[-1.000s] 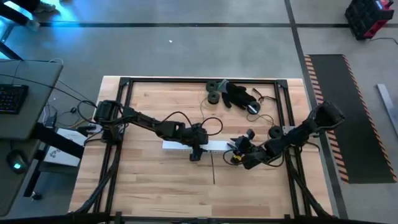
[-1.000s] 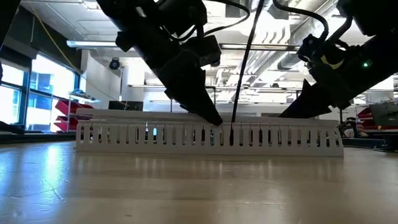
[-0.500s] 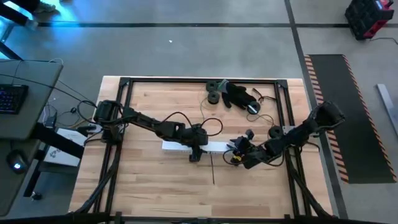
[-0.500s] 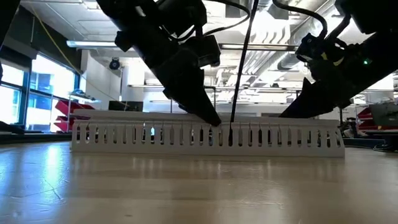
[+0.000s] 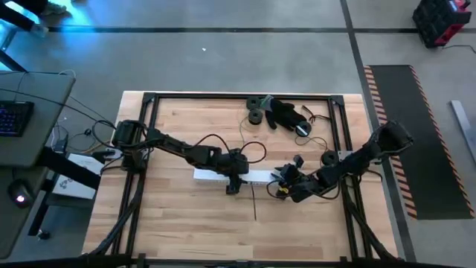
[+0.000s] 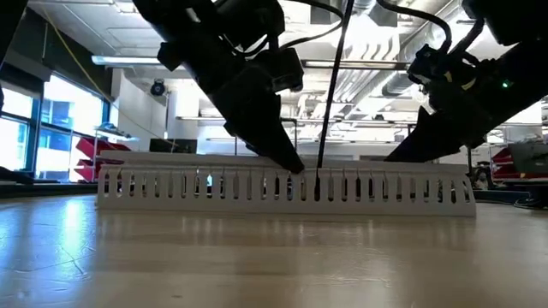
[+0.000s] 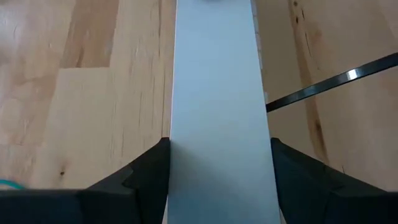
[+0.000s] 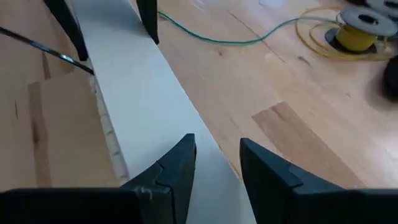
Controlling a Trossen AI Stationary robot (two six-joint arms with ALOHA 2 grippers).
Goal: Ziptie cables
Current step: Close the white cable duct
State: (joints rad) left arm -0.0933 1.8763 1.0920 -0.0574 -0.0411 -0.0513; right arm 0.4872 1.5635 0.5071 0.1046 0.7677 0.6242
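cables unseen; left tool [image 7: 219, 168] straddles duct [image 7: 214, 93] edges; bare wood [image 7: 93, 93] alongside.

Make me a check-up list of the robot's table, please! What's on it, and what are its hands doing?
Surface: wooden table, bare wood inside a black frame.
Job's things: cable bundle, nothing seen; a white duct with a flat top lies mid-table.
Clutter: black round parts at the far edge; thin black strip beside the duct.
Grippers: left hand has a finger on each side of the duct and seems to grip it; right hand is open above the duct's other end.
Cables: green wire and yellow spool on the wood.
Surroundings: keyboard on a side desk.
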